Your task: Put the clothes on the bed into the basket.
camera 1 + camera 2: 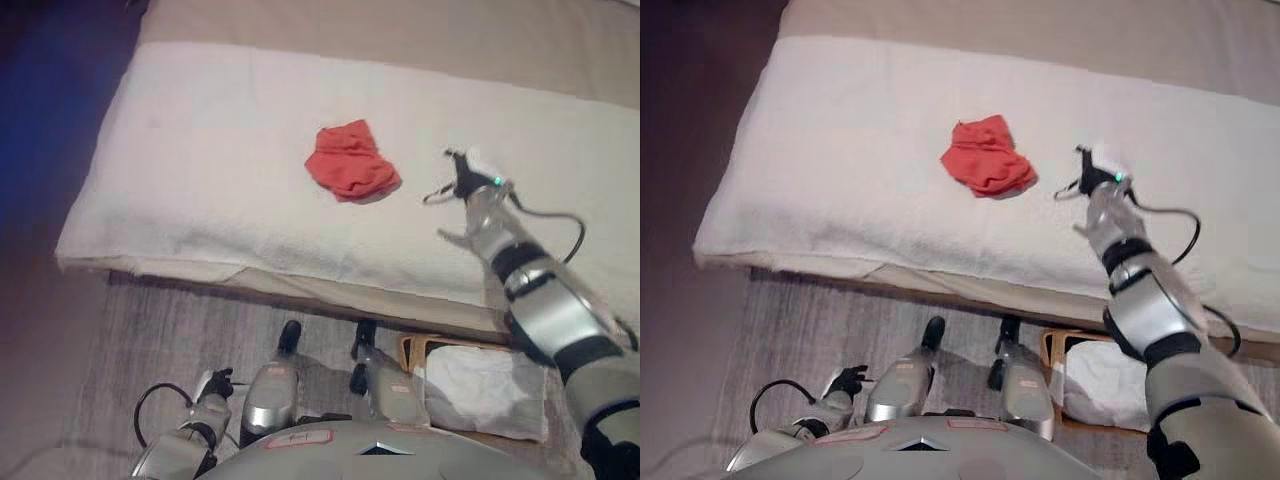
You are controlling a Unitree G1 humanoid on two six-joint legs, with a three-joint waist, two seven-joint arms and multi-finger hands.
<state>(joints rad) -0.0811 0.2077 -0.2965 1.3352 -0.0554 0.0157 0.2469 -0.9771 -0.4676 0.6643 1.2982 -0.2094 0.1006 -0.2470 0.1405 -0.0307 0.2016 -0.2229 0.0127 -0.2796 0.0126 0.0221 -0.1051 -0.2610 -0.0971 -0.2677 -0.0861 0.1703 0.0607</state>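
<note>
A crumpled red garment lies in the middle of the white bed cover. My right arm reaches over the bed from the lower right. My right hand hovers just to the right of the garment, a short gap away, open and holding nothing. The basket stands on the floor below the bed's near edge at the right, with a white cloth lying in it. My left hand hangs low by the floor at the lower left, relaxed and empty.
The bed runs across the whole upper view, with a beige strip along its far side. Grey wood-grain floor lies in front of the bed. The basket sits partly under my right forearm.
</note>
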